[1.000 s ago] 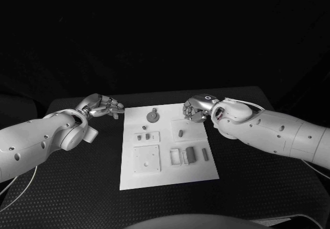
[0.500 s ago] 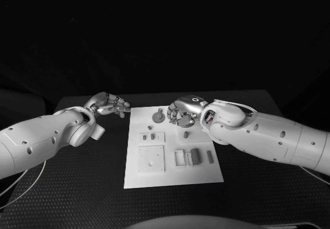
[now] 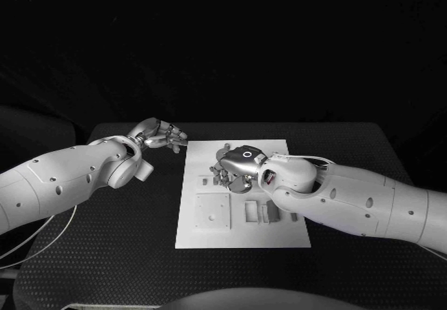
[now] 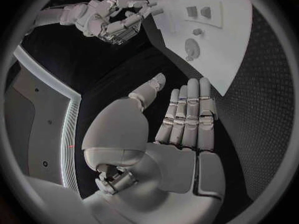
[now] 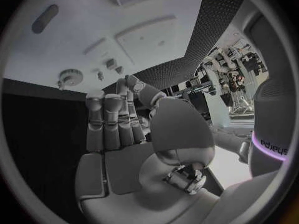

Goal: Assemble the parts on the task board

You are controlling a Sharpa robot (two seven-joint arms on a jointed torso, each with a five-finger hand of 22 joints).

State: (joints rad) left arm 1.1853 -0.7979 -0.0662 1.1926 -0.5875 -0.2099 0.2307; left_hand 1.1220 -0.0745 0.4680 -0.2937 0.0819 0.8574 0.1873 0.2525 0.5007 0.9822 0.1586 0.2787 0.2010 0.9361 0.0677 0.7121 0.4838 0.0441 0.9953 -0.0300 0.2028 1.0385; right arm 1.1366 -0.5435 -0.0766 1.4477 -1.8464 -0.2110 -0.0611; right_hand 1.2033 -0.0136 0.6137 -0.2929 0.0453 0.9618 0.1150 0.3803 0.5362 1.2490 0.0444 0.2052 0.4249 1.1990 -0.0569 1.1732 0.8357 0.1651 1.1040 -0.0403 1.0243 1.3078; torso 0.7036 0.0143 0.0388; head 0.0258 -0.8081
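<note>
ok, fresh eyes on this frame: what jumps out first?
The white task board in the middle of the black table, with the right hand low over its far half, among the small parts there. The left hand hangs off the board's far left corner, fingers straight and holding nothing. On the board's near half lie a square plate and a cluster of small blocks.
</note>
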